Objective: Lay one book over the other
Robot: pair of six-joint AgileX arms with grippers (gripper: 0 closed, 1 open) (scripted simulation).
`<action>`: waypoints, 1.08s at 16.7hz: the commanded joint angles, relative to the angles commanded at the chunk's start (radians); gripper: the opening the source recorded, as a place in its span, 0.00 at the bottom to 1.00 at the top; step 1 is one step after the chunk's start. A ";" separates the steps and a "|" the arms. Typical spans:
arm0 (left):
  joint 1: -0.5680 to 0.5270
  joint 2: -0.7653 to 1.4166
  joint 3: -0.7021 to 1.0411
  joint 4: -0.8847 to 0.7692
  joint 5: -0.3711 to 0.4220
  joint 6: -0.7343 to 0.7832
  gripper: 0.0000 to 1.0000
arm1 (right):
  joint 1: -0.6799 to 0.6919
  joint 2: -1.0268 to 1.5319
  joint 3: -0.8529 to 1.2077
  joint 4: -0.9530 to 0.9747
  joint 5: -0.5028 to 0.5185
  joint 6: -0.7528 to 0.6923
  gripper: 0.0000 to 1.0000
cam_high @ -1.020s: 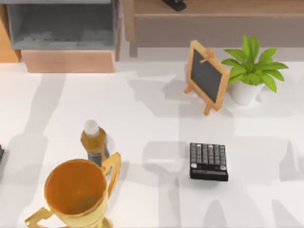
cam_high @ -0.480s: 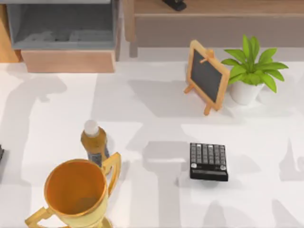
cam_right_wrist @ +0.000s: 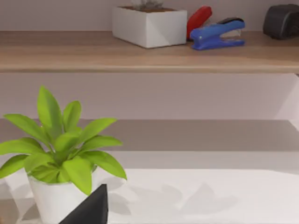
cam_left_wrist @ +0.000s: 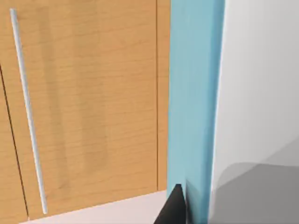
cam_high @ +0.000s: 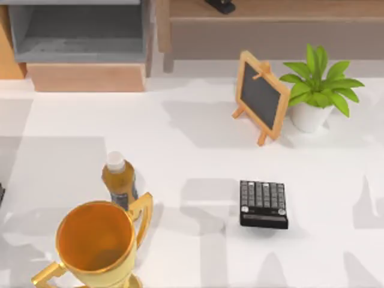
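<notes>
White bench [cam_high: 192, 150] carries a calculator [cam_high: 263, 204], bottle [cam_high: 118, 178], gold cup [cam_high: 96, 240], chalkboard [cam_high: 260, 96] and plant [cam_high: 315, 84]. I cannot place either book. Left claw [cam_left_wrist: 175, 205] sits just beside an upright blue slab [cam_left_wrist: 194, 107], possibly a book edge. Right claw [cam_right_wrist: 91, 207] faces the plant. Whether either claw is apart or together, I cannot tell.

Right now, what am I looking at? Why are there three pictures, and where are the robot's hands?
A robot with two arms sits at a white table. One camera looks down from above; two ride on the arms' wrists. On the table stand a gold trophy, a bottle, a calculator, a small chalkboard and a potted plant. The left wrist camera faces a wooden cabinet door. The right one faces the plant and a shelf with a blue stapler. I cannot see any books.
</notes>
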 joint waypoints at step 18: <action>0.376 0.003 -0.315 -0.093 0.234 0.416 0.00 | 0.000 0.000 0.000 0.000 0.000 0.000 1.00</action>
